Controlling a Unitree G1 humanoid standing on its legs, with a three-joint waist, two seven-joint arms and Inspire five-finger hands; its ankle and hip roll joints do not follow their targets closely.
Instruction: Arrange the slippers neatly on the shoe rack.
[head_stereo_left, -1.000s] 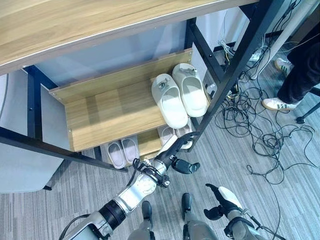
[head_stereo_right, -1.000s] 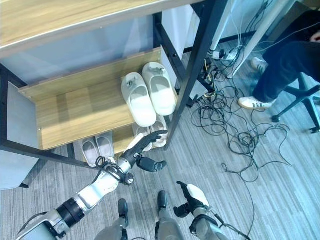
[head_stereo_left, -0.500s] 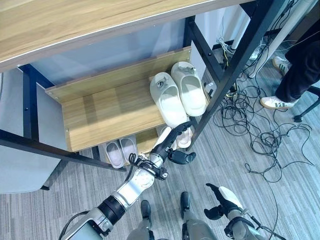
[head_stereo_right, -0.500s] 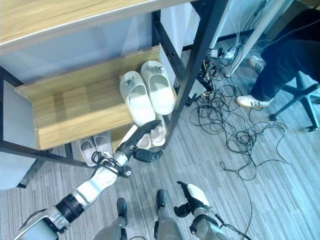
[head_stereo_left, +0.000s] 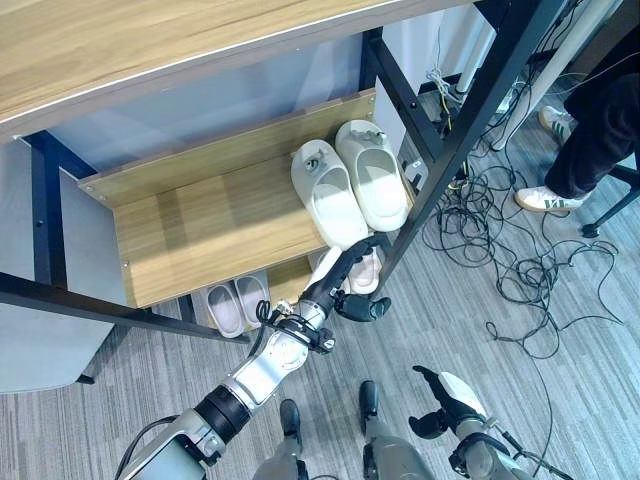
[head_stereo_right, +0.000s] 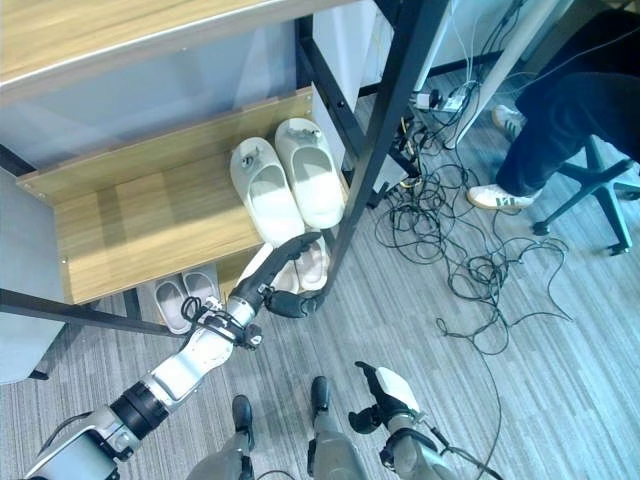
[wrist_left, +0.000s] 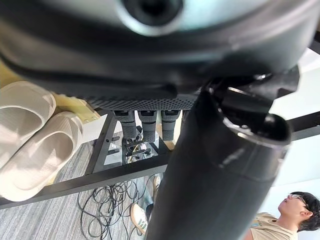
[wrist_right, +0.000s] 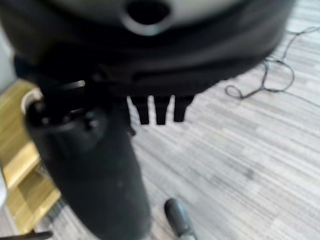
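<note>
A small pale pink slipper pair (head_stereo_left: 236, 301) sits on the wooden shoe rack's (head_stereo_left: 200, 235) bottom level. The left hand (head_stereo_left: 345, 283), fingers straight, holding nothing, reaches beneath the cream slippers (head_stereo_left: 350, 190) by a black post (head_stereo_left: 455, 140). Tangled cables (head_stereo_left: 520, 270) and a seated person's shoe (head_stereo_left: 545, 199) lie beyond. The right hand (head_stereo_left: 445, 405) hangs relaxed.

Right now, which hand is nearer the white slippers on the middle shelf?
Left. The left hand reaches up at the near ends of the white slippers; the right hand hangs low, well away.
</note>
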